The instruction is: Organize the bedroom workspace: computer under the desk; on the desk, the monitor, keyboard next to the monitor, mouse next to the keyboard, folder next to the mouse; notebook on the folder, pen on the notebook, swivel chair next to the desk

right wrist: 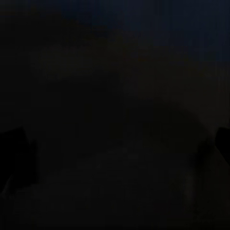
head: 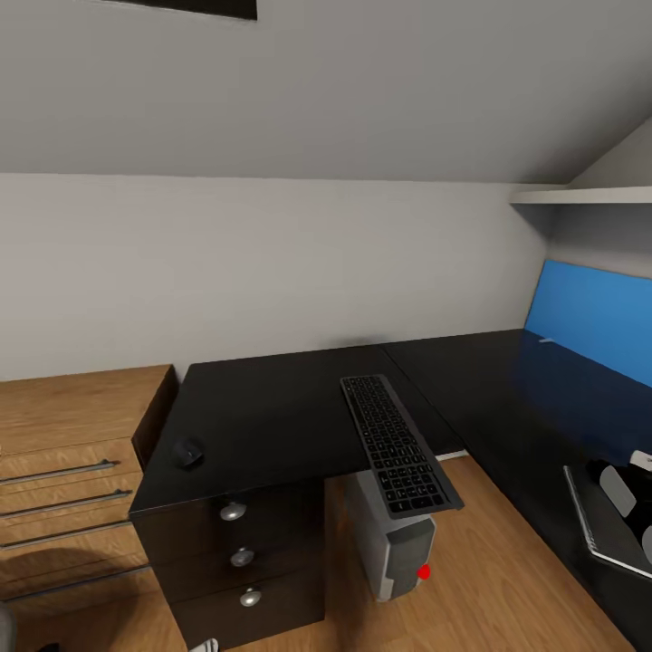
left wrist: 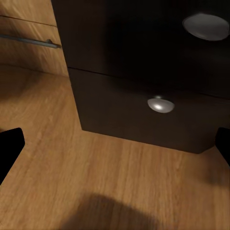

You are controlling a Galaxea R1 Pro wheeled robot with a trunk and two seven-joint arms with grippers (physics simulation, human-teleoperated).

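Left end effector [left wrist: 115,143] agape (empty).

Head camera looks down over the glossy black L-shaped desk [head: 272,407]; left wrist camera faces its black drawers [left wrist: 143,115] closely.

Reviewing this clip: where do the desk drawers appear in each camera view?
Head view: the desk drawers sit lower left of centre, under the black top, with three silver knobs in a column.
Left wrist view: the desk drawers are seen close up, with two knobs and the wooden floor below.
Right wrist view: too dark to tell.
Shared landmark: the lowest knob.
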